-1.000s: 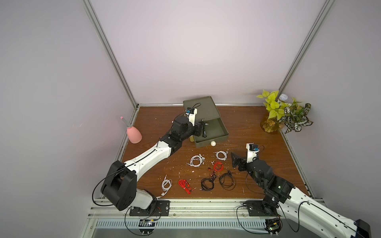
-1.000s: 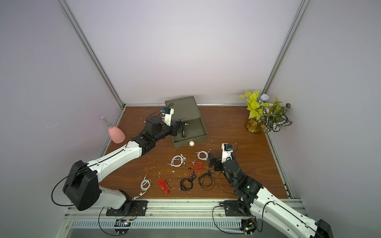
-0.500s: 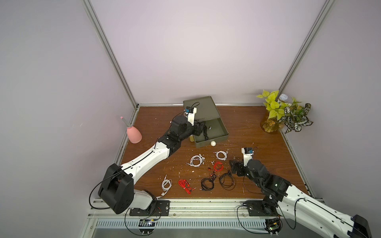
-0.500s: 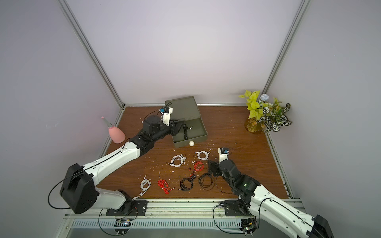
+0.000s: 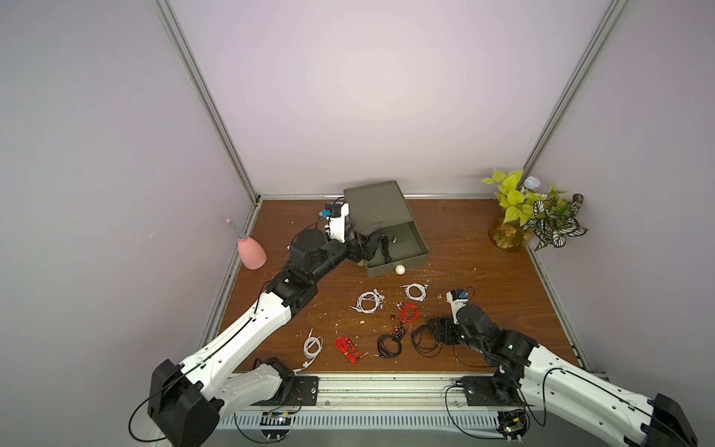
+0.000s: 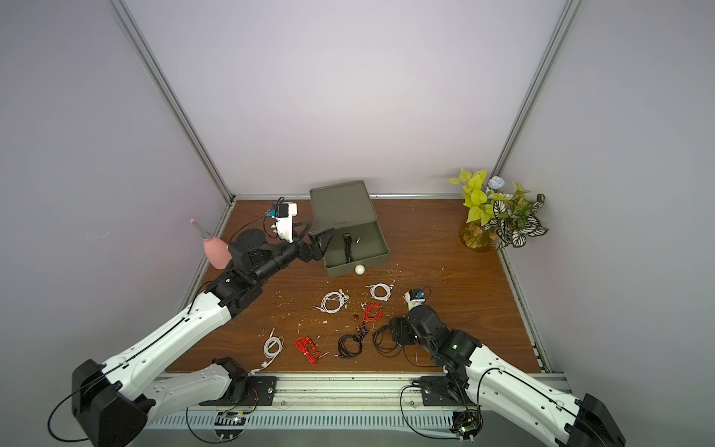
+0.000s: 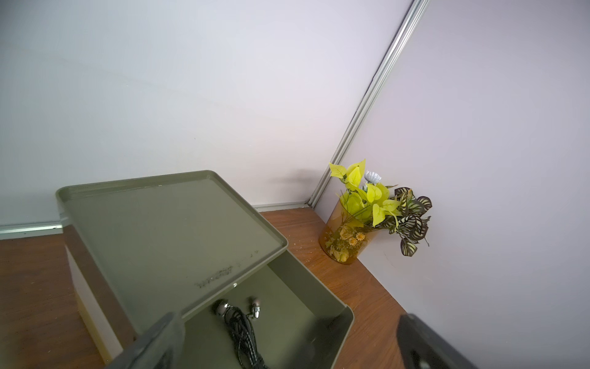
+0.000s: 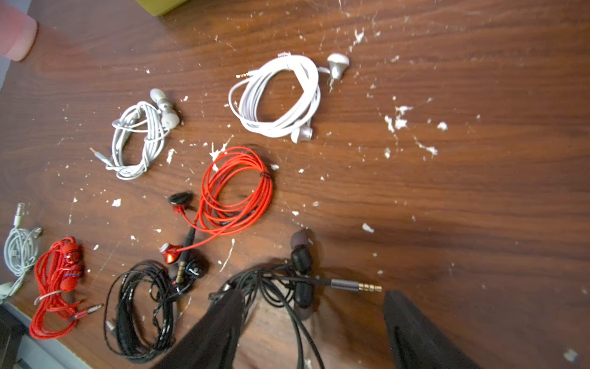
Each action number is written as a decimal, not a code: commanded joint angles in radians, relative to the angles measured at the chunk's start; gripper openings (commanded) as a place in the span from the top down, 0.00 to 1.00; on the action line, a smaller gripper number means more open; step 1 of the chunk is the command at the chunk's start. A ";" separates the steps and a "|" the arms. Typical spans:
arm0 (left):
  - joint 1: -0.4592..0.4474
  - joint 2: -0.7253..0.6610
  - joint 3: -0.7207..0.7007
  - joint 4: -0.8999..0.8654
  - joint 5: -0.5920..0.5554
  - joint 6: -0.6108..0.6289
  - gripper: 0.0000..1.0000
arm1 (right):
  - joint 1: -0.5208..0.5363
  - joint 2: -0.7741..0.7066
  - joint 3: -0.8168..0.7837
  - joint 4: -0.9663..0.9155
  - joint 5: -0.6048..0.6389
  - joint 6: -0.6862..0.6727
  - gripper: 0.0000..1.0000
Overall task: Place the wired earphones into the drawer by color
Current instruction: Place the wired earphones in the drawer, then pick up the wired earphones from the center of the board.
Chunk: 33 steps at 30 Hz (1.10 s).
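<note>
Left fingers (image 6: 315,242) spread beside drawer (image 6: 371,253); right fingers (image 8: 311,332) parted astride black earphones (image 8: 287,284).

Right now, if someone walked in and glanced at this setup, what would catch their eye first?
Probably the scatter of coiled red, white and black earphones across the middle of the brown table. Next, the olive-grey drawer pulled open near the back wall with a black earphone inside, the left gripper open beside it. A leafy potted plant brightens the far corner.

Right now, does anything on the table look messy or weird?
Yes. Little white crumbs are scattered over the wooden table, mostly around the coiled earphones. They look like spilled bits, not part of the sorting job.
</note>
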 commanded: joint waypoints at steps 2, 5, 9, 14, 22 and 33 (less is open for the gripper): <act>-0.007 -0.097 -0.071 -0.060 -0.071 -0.004 0.00 | 0.005 -0.007 -0.015 -0.006 -0.060 0.056 0.28; -0.007 -0.156 -0.129 -0.091 -0.088 0.003 0.00 | 0.006 -0.008 -0.026 -0.001 -0.083 0.060 0.32; -0.007 -0.218 -0.182 -0.149 -0.097 0.013 0.00 | 0.006 -0.012 -0.034 -0.001 -0.110 0.059 0.37; -0.007 -0.309 -0.272 -0.169 -0.117 -0.002 0.00 | 0.006 -0.010 -0.045 0.002 -0.125 0.058 0.44; -0.007 -0.385 -0.403 -0.157 -0.111 -0.070 0.00 | 0.007 -0.002 -0.057 0.013 -0.139 0.061 0.48; -0.007 -0.450 -0.508 -0.113 -0.109 -0.124 0.00 | 0.006 0.021 -0.076 0.055 -0.163 0.056 0.63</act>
